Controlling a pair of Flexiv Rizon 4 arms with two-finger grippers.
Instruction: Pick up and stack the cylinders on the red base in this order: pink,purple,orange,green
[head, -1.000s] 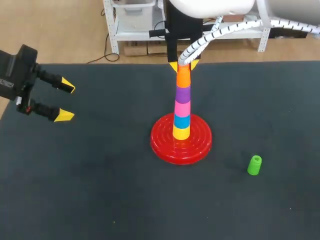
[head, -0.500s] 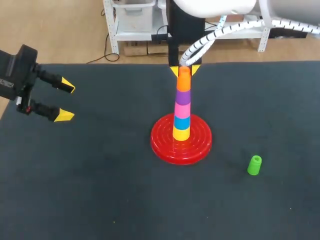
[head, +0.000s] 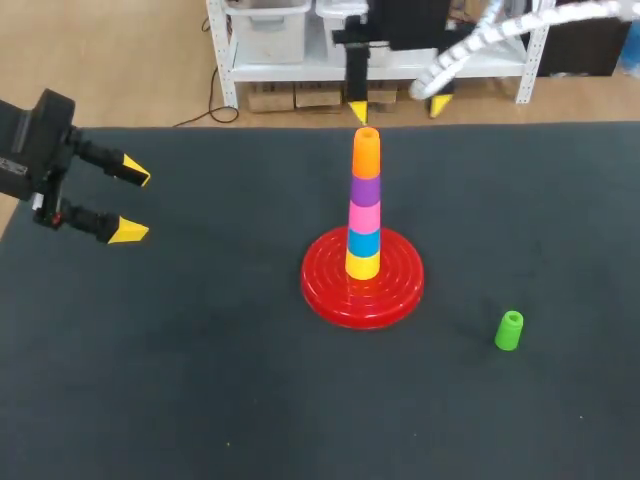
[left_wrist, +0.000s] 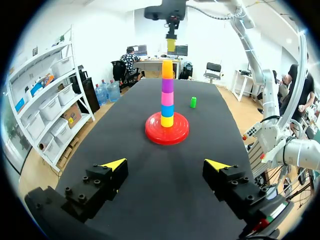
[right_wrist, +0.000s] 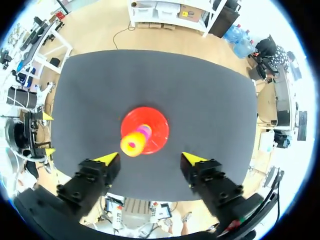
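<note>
1. Head view: the orange cylinder (head: 367, 152) sits on top, over the purple cylinder (head: 366, 190) and the pink cylinder (head: 364, 217), on the red base (head: 325, 300). The green cylinder (head: 509, 330) stands upright on the bench (head: 200, 380), near and right of the base, well apart. The right claw (head: 398, 108) hangs wide and empty over the far edge. It should travel clear of the orange cylinder, then drop straight down with its fingers astride the green cylinder.
2. Left wrist view: the left claw (left_wrist: 166, 165) is wide and empty, and both the base and the green cylinder lie well ahead of it. It is best kept out of the way.
3. Right wrist view: the orange cylinder lies below, ahead of the fingers. The green cylinder does not show, so centre it between the fingers before closing.
</note>
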